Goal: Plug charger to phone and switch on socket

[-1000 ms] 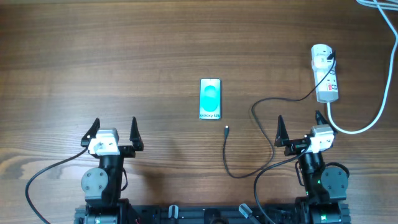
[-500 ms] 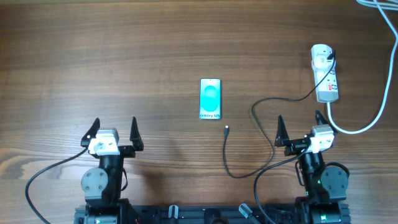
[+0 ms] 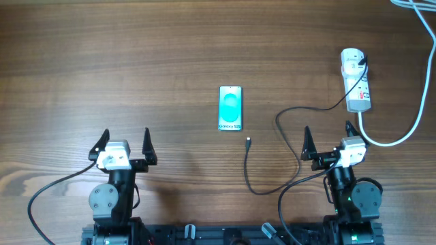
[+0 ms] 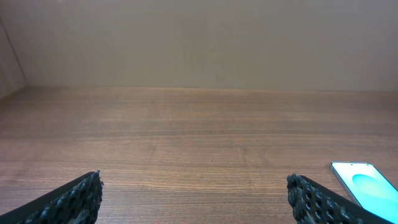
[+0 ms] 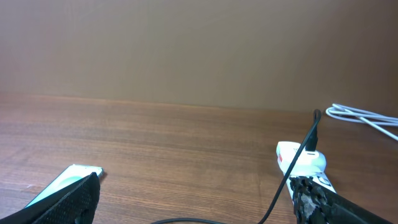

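Observation:
The phone [image 3: 230,108] lies flat at the table's middle, its teal screen up; it also shows in the left wrist view [image 4: 365,187] and the right wrist view [image 5: 65,180]. The charger cable [image 3: 286,122] snakes from its loose connector tip [image 3: 248,142], just below the phone, to its black plug in the socket [image 3: 356,88] at the far right; the socket also shows in the right wrist view [image 5: 300,159]. My left gripper [image 3: 123,143] is open and empty, left of the phone. My right gripper [image 3: 327,137] is open and empty, below the socket.
A thick white cord [image 3: 414,122] runs from the socket's near end up past the table's far right corner. The black arm cables loop from the grippers back over the table's front edge.

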